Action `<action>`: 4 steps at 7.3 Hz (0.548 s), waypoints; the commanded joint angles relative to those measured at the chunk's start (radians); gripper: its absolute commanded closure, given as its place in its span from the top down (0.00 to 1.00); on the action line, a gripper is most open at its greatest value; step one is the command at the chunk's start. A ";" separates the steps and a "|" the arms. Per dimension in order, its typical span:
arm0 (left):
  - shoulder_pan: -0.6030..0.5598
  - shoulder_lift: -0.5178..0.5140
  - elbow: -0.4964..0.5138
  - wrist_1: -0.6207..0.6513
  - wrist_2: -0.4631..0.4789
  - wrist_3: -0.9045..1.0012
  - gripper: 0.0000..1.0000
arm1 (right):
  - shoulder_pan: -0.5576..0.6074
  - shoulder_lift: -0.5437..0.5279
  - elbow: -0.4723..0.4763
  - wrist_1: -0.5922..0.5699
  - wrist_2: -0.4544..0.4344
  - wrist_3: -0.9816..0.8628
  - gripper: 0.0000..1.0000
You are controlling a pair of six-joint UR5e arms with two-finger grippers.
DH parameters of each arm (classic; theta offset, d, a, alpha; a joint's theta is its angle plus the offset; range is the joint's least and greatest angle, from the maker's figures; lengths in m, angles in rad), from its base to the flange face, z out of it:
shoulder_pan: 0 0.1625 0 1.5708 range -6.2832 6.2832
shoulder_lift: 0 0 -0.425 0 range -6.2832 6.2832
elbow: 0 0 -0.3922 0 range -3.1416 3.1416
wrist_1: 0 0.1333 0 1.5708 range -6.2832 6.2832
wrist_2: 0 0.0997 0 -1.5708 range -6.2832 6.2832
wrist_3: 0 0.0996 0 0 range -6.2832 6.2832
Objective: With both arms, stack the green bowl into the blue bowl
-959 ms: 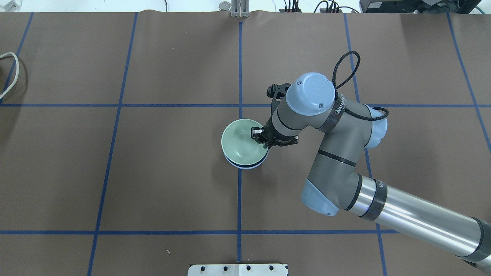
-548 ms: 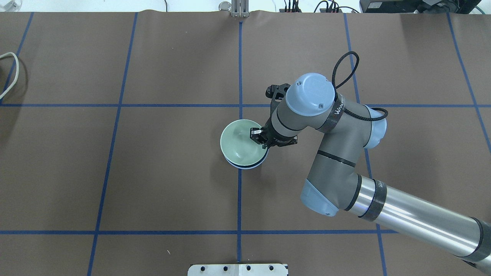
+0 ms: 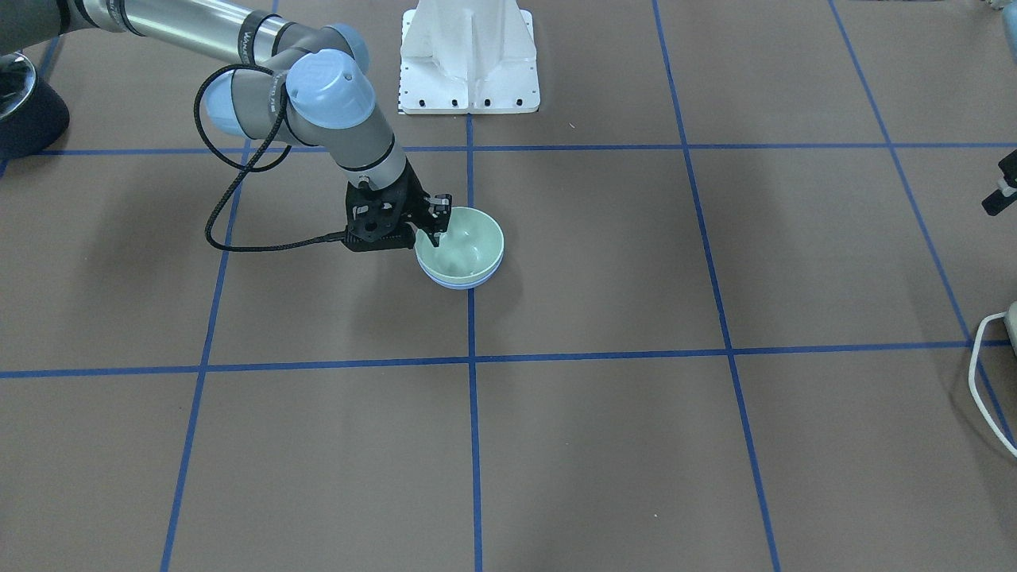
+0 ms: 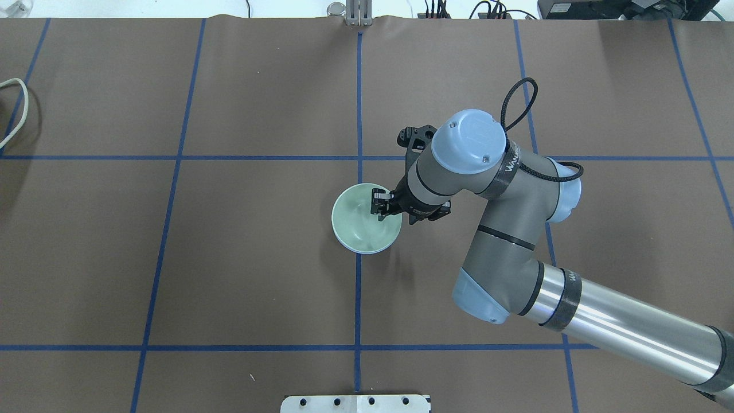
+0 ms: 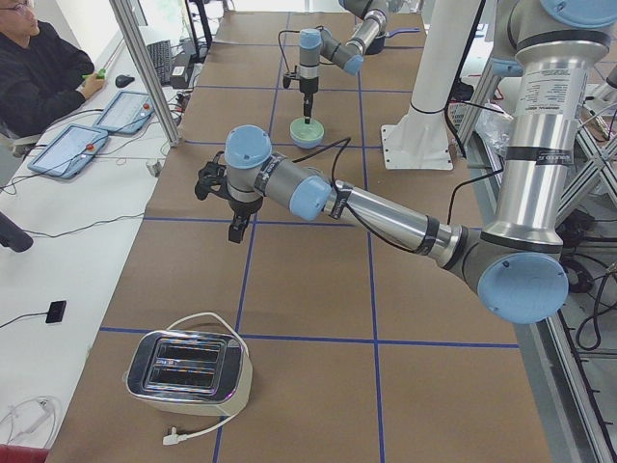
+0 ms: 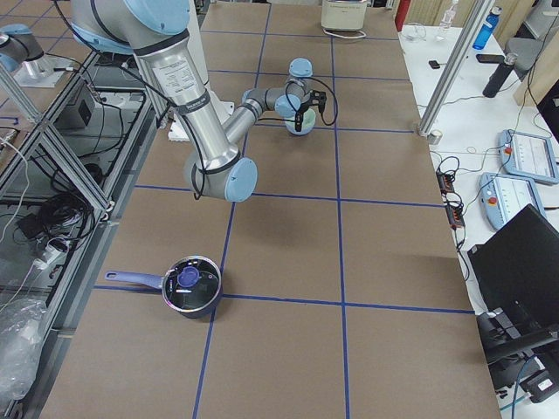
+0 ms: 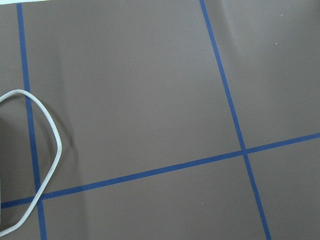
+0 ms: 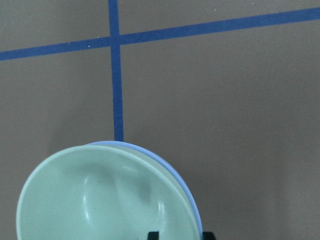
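The pale green bowl (image 4: 360,223) sits nested level inside the blue bowl (image 4: 373,251) at the table's centre. Only a thin blue rim shows under it in the front view (image 3: 457,283) and the right wrist view (image 8: 125,145). My right gripper (image 4: 381,205) stands at the bowls' right rim. Its fingertips (image 8: 153,235) straddle the rim with a gap, one inside the green bowl (image 8: 100,200) and one outside, so it is open. My left gripper (image 5: 236,230) hangs above bare mat far to the left. I cannot tell whether it is open or shut.
A toaster (image 5: 188,371) with a white cable (image 4: 17,109) stands at the table's left end. A lidded pot (image 6: 188,286) stands at the right end. The white pedestal (image 3: 469,56) is at the robot's side of the table.
The green bowl has dropped from a raised, offset pose to sit fully inside the blue bowl. My right gripper has let go of its rim and moved slightly.
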 commanded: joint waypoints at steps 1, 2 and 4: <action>-0.001 0.000 -0.001 0.000 0.000 0.000 0.98 | 0.110 -0.003 0.037 -0.011 0.101 -0.008 1.00; -0.001 0.002 -0.003 -0.002 -0.003 0.002 0.98 | 0.191 -0.012 0.041 -0.011 0.164 -0.054 1.00; -0.005 -0.002 0.008 0.000 -0.006 0.024 0.98 | 0.361 -0.082 0.038 -0.011 0.183 -0.294 1.00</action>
